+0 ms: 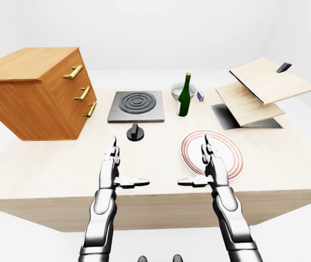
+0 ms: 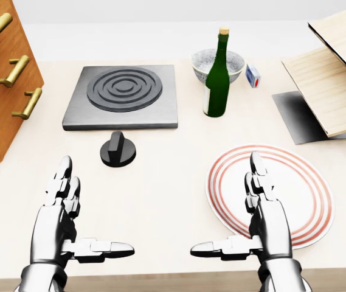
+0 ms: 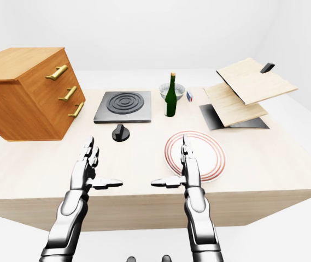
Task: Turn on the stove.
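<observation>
A dark square stove plate (image 2: 123, 97) with ring-shaped burner lines lies on the pale wooden table (image 2: 160, 182), left of centre in the head view. Just below it stands its black round knob (image 2: 118, 151) with a raised grip bar. My left hand (image 2: 93, 212) hovers below and left of the knob, fingers straight and thumb spread to the right, open and holding nothing. My right hand (image 2: 226, 207) mirrors it at lower right, open above the edge of a plate, thumb pointing left. Neither hand touches the knob.
A wooden drawer cabinet (image 2: 2, 73) with brass handles stands at the left. Right of the stove are a green bottle (image 2: 216, 79), a grey bowl (image 2: 236, 61) and a small box (image 2: 253, 76). A red-ringed plate (image 2: 300, 188) and tilted wooden boards (image 2: 337, 79) fill the right.
</observation>
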`<state>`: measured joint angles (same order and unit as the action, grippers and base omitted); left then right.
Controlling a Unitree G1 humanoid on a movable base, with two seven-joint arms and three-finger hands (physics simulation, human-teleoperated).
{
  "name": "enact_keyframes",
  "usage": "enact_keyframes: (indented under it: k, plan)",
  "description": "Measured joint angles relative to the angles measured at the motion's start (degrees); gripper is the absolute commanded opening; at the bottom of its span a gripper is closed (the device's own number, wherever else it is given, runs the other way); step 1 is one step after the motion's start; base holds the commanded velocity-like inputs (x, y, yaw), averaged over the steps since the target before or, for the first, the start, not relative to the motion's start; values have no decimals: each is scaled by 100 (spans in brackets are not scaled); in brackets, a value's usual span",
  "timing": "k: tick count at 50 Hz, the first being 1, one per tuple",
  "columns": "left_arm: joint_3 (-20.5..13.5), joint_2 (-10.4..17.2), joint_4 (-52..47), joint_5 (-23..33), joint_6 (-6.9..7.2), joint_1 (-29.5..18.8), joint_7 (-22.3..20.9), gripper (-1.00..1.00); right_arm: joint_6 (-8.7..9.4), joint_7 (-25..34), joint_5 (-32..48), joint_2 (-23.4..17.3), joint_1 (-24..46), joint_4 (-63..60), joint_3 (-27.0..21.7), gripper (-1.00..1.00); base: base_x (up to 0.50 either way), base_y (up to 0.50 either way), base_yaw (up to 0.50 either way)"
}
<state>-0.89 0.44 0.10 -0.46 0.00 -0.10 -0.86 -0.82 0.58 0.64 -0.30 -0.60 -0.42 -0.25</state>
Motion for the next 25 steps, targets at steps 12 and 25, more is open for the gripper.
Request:
enact_keyframes:
  k: [12, 25]
  plan:
    - [-102, 51, 22, -54, 6, -22, -92, 100, -138, 66, 106, -12, -110, -70, 2, 100, 0, 0, 0]
    - [-147, 71, 42, -85, 15, -38, -120, 100, -213, 168, 56, -28, -128, -72, -31, 100, 10, 0, 0]
